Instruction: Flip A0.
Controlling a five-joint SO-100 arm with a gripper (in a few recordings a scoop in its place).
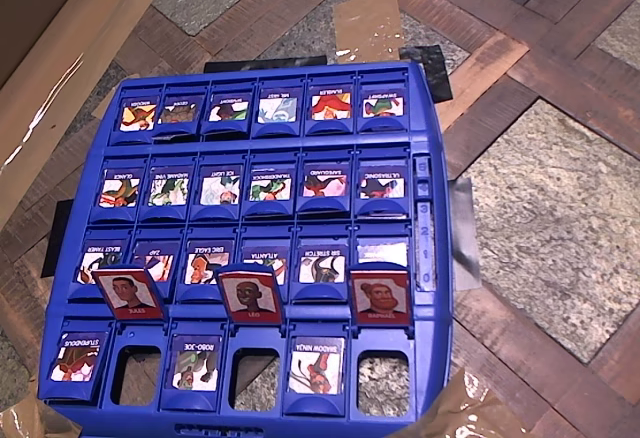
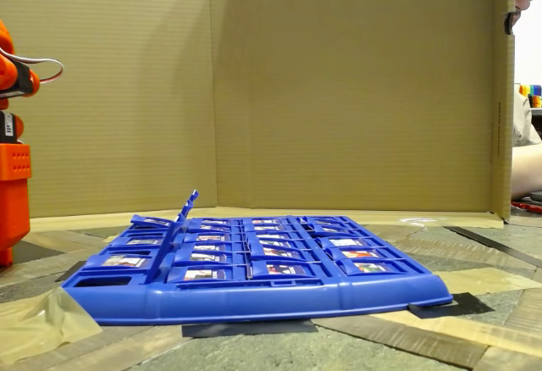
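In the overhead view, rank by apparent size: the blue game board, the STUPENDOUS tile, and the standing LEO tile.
1. Blue game board, by far the largest.
2-3. LEO tile and STUPENDOUS tile look about alike; LEO stands tilted up, nearer the camera, so no ranking between them.

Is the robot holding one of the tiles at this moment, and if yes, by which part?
It cannot be told. The orange arm stands apart from the blue game board, and its gripper is not seen. The STUPENDOUS tile lies flat, untouched.
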